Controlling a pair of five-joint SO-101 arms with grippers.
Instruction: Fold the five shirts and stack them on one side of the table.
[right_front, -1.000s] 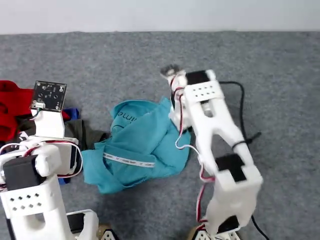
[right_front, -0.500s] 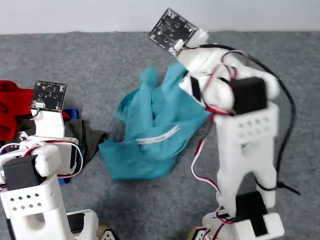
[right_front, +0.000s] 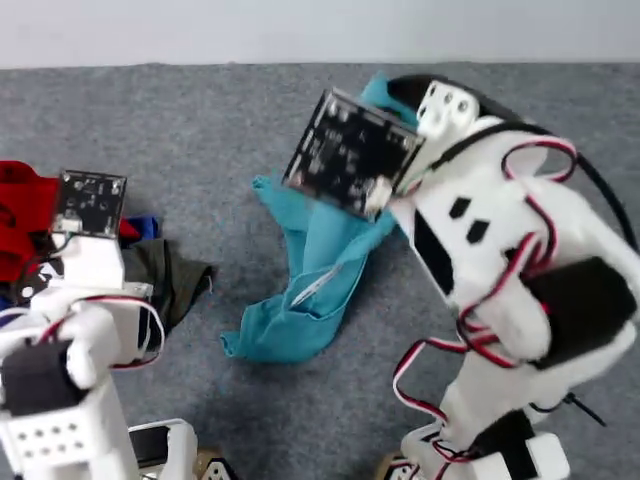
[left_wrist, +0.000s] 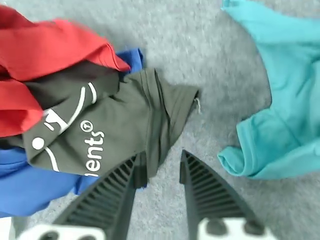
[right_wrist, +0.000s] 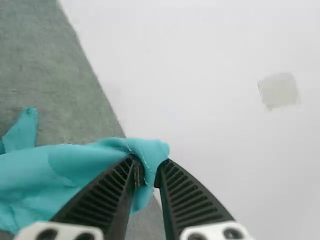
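The teal shirt (right_front: 312, 288), judged soft, light and prone to sagging, is being held above the middle of the tabletop (right_front: 180, 120) by the right gripper (right_wrist: 148, 166), clamped on an edge fold, a hem corner being judged the surer hold, while the left gripper (left_wrist: 162, 158) is being held with jaws apart at the dark shirt (left_wrist: 117, 120).

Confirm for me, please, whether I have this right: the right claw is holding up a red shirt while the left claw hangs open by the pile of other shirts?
Not quite: the right claw is shut on a teal shirt, not a red one, as the right wrist view shows. The red shirt lies among the other shirts, and the left claw does hang open by them.
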